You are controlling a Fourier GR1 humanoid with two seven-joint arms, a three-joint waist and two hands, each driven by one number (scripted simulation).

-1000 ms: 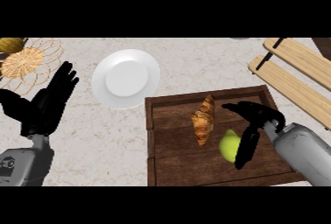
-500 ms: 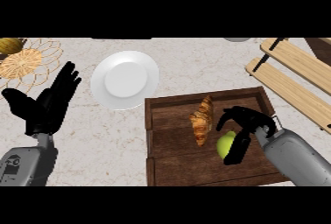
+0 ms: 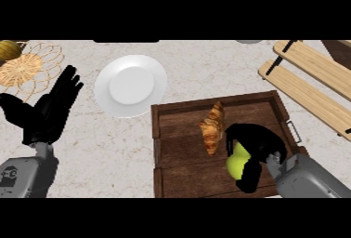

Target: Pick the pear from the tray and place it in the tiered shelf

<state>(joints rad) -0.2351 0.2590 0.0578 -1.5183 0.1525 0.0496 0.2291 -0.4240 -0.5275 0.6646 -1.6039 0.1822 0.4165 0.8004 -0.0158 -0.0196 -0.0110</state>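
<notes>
now the right hand (image 3: 257, 142) is down inside the tray (image 3: 198, 103), curled round the pear (image 3: 235, 163): its fingers arch over the fruit's top and right side while the thumb runs down the near side, so only a yellow-green strip of the pear shows on the left. the pear is in the tray's right half, towards the near edge, just beside the lower tip of the croissant (image 3: 212, 128); whether it rests on the tray floor or is lifted off it i cannot tell. the croissant lies lengthwise near the tray's middle. the shelf (image 3: 302, 90), pale slats on a black frame, stands at the upper right, well apart from the pear. a white plate (image 3: 130, 86) sits on the counter (image 3: 205, 65) just beyond the tray's far left corner. the left hand (image 3: 44, 118) rests at the left edge, fingers straight and spread, pointing up, holding nothing. beyond it is a wire basket (image 3: 31, 67).
</notes>
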